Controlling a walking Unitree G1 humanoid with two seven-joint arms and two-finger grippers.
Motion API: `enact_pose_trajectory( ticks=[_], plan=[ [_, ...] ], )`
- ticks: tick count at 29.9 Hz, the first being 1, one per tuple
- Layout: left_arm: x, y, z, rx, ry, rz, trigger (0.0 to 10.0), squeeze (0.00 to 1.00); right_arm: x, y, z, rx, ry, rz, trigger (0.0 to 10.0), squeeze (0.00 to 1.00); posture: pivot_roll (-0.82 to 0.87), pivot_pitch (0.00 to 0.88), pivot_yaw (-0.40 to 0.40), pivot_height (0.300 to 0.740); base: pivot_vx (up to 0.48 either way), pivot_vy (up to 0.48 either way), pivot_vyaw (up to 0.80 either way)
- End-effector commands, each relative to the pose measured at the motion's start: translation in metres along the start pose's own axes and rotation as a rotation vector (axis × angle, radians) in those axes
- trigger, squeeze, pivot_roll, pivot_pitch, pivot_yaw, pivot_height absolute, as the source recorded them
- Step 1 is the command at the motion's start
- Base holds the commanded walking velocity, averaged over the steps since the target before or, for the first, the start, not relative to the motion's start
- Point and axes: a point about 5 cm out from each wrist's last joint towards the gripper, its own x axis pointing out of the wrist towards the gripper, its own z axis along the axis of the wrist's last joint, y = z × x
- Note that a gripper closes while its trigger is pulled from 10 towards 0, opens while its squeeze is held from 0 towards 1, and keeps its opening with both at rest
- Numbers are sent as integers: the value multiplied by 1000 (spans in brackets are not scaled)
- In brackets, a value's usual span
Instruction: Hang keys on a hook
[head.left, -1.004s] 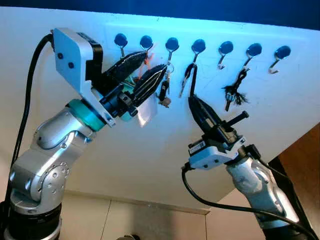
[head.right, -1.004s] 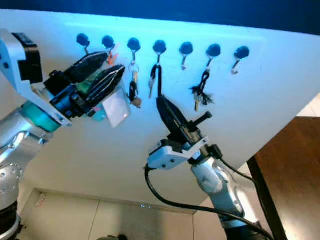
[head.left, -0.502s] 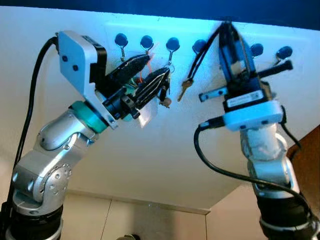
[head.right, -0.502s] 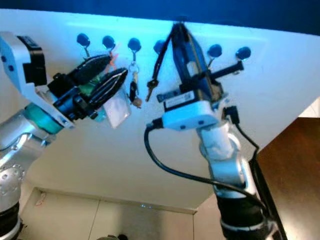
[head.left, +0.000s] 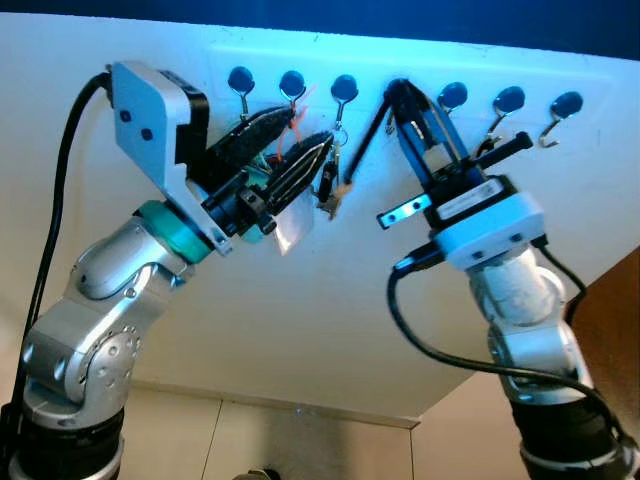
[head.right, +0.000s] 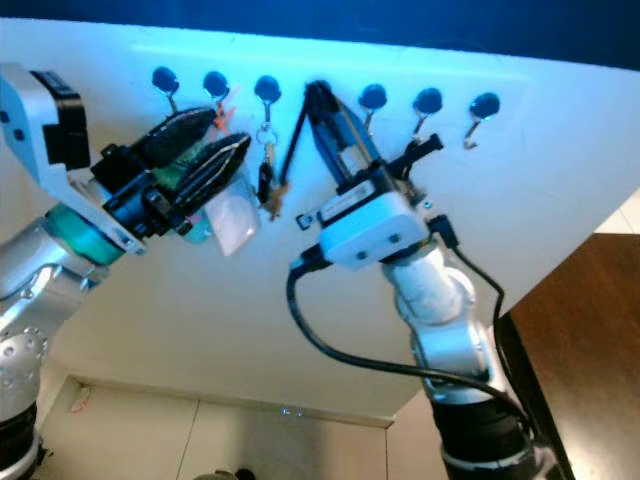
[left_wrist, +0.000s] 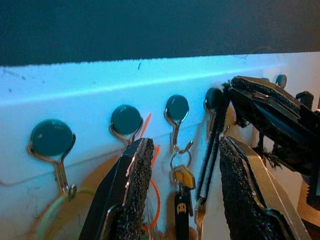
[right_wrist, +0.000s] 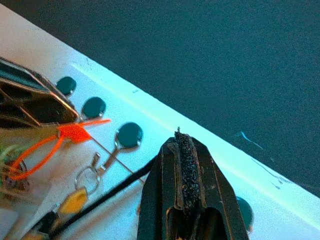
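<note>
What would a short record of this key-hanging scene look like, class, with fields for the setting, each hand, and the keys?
setting: white wall with a row of dark round-headed hooks
right hand: raised to the hook row, fingers shut on a black cord
cord: runs down from the right hand to a key
left hand: open, by the third hook
hung keys: bunch on the third hook; orange tag beside it

A black cord loop carrying a small brass key (head.left: 347, 187) is pinched at its top between the closed jaws of the right gripper (head.left: 399, 92), right at a round-headed metal wall hook (left_wrist: 214, 100); the cord slants away below the jaws, key dangling.
</note>
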Motion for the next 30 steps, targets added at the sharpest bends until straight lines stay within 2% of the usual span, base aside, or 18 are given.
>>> enact_pose_trajectory(
  ticks=[1, 2, 6, 10, 11, 13, 14, 15, 16, 17, 18, 21, 24, 30],
  plan=[
    [0, 6, 2, 24, -3, 15, 10000, 0, -3, -11, 1, 26, 16, -25, 10000, 0, 28, 0, 92, 740, 0, 0, 0],
    [0, 8, 4, 35, -5, 19, 10000, 0, -4, -20, 0, 25, 27, -56, 10000, 0, 28, 0, 92, 740, 0, 0, 0],
    [0, 12, 7, 54, -11, 28, 10000, 0, -6, -31, -1, 29, 42, -118, 10000, 0, 23, 0, 85, 740, 0, 0, 0],
    [1, 16, 9, 67, -18, 35, 10000, 0, -11, -33, 0, 40, 58, -148, 10000, 0, 17, 0, 84, 740, 0, 0, 0],
    [2, 17, 10, 70, -21, 36, 10000, 0, -15, -29, 1, 50, 75, -107, 10000, 0, 12, 0, 90, 740, 0, 0, 0],
    [2, 17, 10, 70, -21, 36, 10000, 0, -15, -29, 1, 50, 75, -107, 10000, 0, 12, 0, 90, 740, 0, 0, 0],
    [3, 17, 10, 70, -22, 36, 10000, 0, -19, -23, 1, 65, 92, -41, 10000, 0, 10, 0, 91, 740, 0, 0, 0],
    [4, 17, 10, 70, -23, 33, 10000, 0, -26, -11, 2, 91, 118, 75, 10000, 0, 9, 0, 90, 740, 0, 0, 0],
    [4, 17, 10, 70, -23, 33, 10000, 0, -26, -11, 2, 91, 118, 75, 10000, 0, 9, 0, 90, 740, 0, 0, 0],
    [5, 17, 9, 70, -25, 31, 10000, 0, -32, 0, 1, 102, 141, 197, 10000, 0, 9, 0, 87, 740, 0, 0, 0],
    [5, 17, 9, 70, -25, 31, 10000, 0, -32, 0, 1, 102, 141, 197, 10000, 0, 9, 0, 87, 740, 0, 0, 0],
    [5, 20, 8, 99, -24, 66, 10000, 0, -40, 16, -4, 129, 173, 384, 10000, 0, 18, 0, 81, 740, 0, 0, 0],
    [4, 21, 7, 112, -17, 85, 10000, 0, -40, 22, -7, 133, 168, 427, 10000, 0, 22, 0, 81, 740, 0, 0, 0],
    [2, 21, 4, 116, -6, 86, 10000, 0, -43, 25, -9, 145, 181, 433, 10000, 0, 29, 0, 77, 740, 0, 0, 0]
  ],
)
